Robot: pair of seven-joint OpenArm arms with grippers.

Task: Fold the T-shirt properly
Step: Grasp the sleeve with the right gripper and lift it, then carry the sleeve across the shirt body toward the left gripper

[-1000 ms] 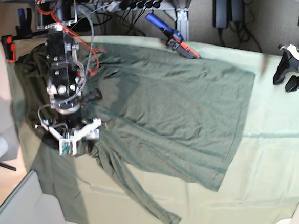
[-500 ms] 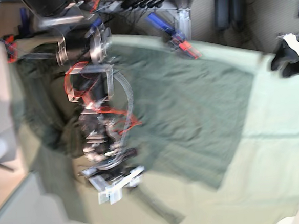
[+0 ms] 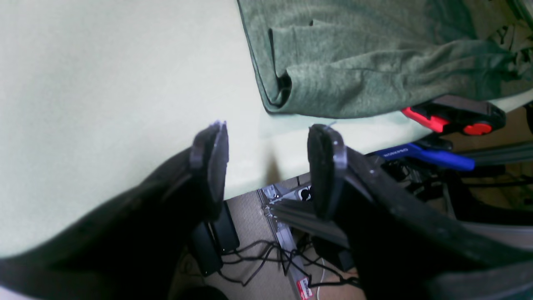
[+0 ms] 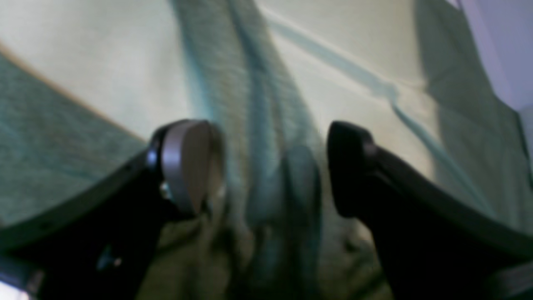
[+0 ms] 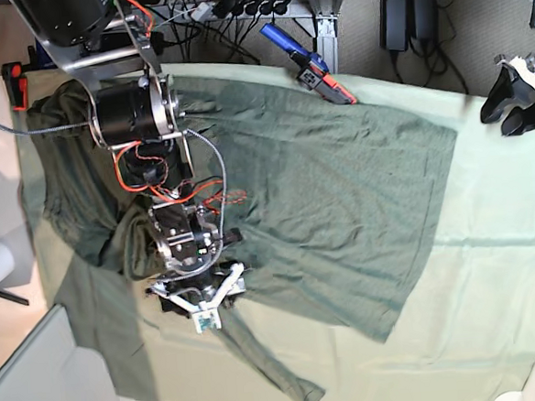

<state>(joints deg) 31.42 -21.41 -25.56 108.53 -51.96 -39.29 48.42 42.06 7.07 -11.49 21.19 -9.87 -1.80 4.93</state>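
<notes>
The T-shirt [image 5: 341, 204] lies spread across the pale green cloth [image 5: 493, 267] that covers the worktop. Its body is mostly flat, its hem is toward the right of the base view, and one long sleeve [image 5: 270, 365] trails toward the near edge. The collar end, on the left of the base view, is bunched and wrinkled.

A second ago the right arm hung over that bunched part near the shoulder. It now reaches further along, so the right gripper [image 5: 201, 301] hovers where the sleeve joins the body. In the right wrist view the right gripper's jaws stand wide apart with a blurred strip of sleeve fabric running between them, and nothing is pinched yet. That blur suggests the arm is in motion.

This shift looks like lining up for a sleeve grasp. That would be the first fold inward, so the folding itself has hardly begun.

The left gripper [image 3: 266, 166] is far off at the corner of the worktop, also released and empty, with a hem corner of the shirt just ahead of it. Beyond that corner a red-and-black clamp [image 3: 454, 116] with a blue handle sits at the worktop's edge.
</notes>
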